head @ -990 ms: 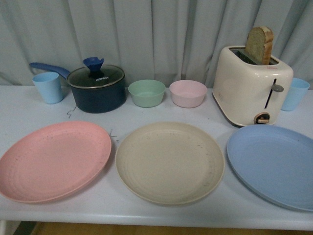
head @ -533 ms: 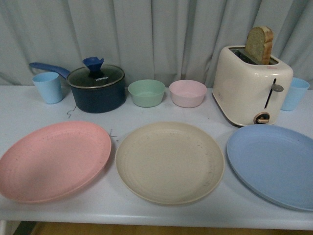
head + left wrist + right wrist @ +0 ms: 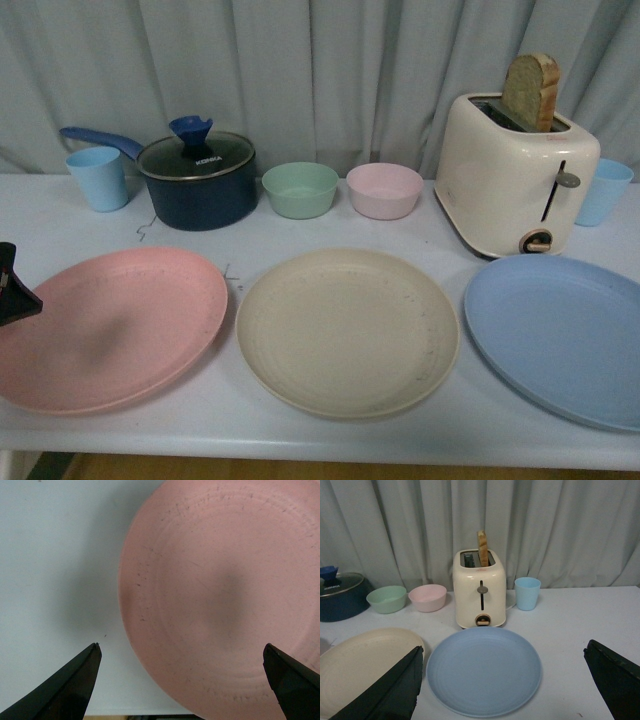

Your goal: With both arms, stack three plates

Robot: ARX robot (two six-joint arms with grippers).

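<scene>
Lid (image 3: 197, 160) lettered KONKA, pink plate (image 3: 120, 320) unstacked

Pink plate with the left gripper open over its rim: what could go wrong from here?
1. The pink plate lies flat, so the open left gripper may skid off its low rim.
2. A sideways push could knock it into the beige plate close beside it.
3. Its near rim is close to the front edge of the table; a pull might tip it off.
</scene>
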